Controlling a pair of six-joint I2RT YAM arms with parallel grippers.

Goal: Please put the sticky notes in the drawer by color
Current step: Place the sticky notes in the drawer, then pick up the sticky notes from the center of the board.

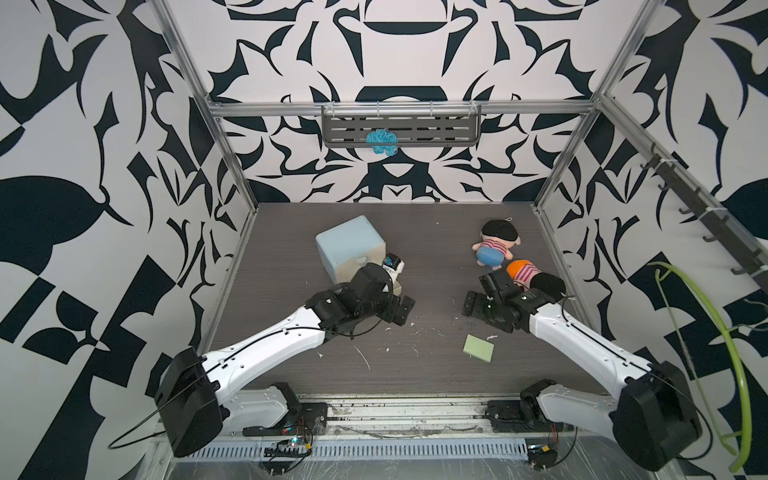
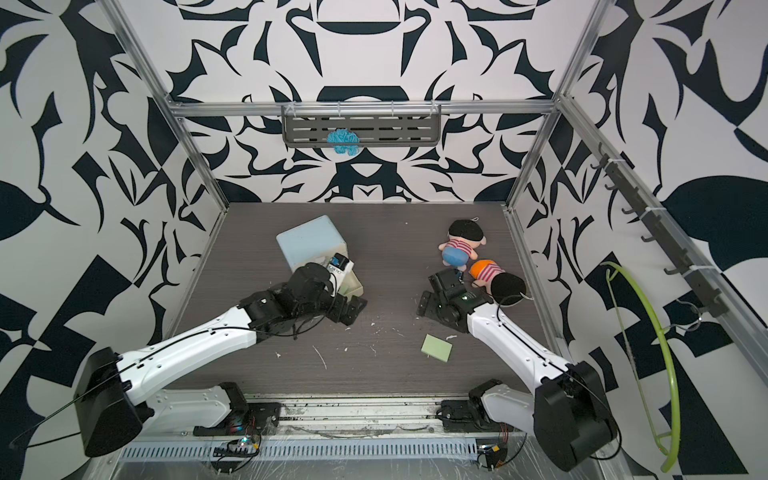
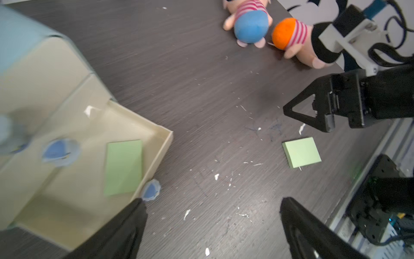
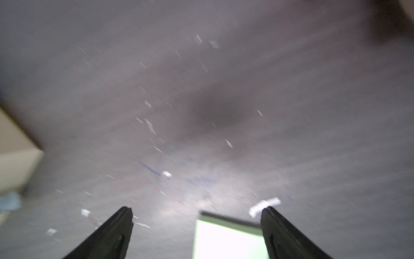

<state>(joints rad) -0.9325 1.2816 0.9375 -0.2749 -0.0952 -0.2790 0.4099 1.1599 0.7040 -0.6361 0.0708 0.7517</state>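
The drawer point(image 1: 348, 248) is a pale blue chest at the back left of the table. Its bottom cream drawer point(image 3: 164, 143) is pulled out, and a light green sticky note point(image 3: 123, 167) lies flat in it. A second green sticky note point(image 1: 479, 345) point(image 2: 436, 349) point(image 3: 301, 152) lies free on the table. My left gripper point(image 3: 212, 206) point(image 1: 404, 309) stands open beside the open drawer's knob point(image 3: 151, 190), holding nothing. My right gripper point(image 4: 197, 213) point(image 1: 482, 296) is open just beyond that second green note point(image 4: 226, 240), which shows between its fingers. No yellow or pink notes show.
Two plush dolls point(image 1: 496, 247) point(image 1: 530, 274) lie at the back right, close to my right wrist. White paper scraps point(image 1: 361, 356) litter the dark table. A blue knitted piece point(image 1: 381, 141) hangs on the rear shelf. A green hanger point(image 1: 706, 353) hangs on the right wall.
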